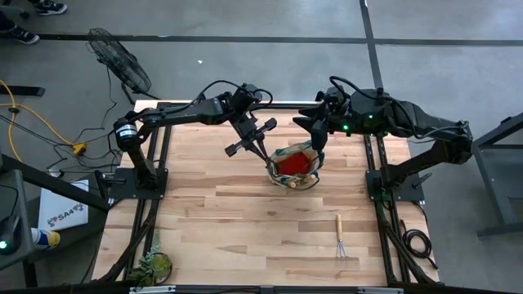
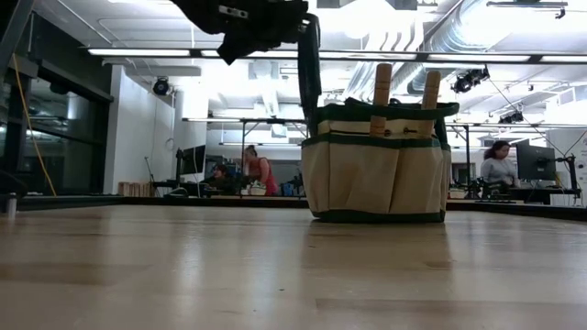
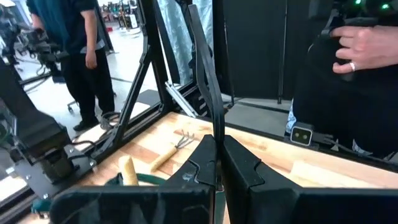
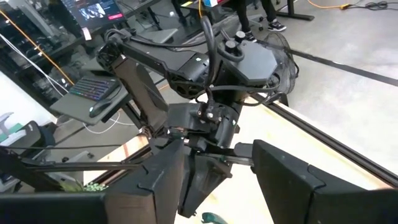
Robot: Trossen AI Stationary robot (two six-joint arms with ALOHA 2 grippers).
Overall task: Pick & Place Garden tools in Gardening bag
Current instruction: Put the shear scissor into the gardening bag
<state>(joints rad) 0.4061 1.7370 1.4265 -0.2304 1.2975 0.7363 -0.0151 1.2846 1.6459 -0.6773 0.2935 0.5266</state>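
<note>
My left gripper [image 3: 216, 163] is pinched together on the green loop handle [image 2: 310, 64] of the gardening bag [image 1: 295, 166], holding it up beside the bag's left rim. My right gripper [image 4: 214, 171], fingers apart, hovers above the bag's far edge. Judgement: keep the strap taut and steady, so the mouth stays wide for the next tool. Two wooden handles [image 2: 381, 96] already stand in the bag. The hand rake [image 1: 340, 237] lies well apart on the pale wooden table [image 1: 212, 220]. A leafy plant [image 1: 153, 265] sits at its corner; people work at desks beyond.
</note>
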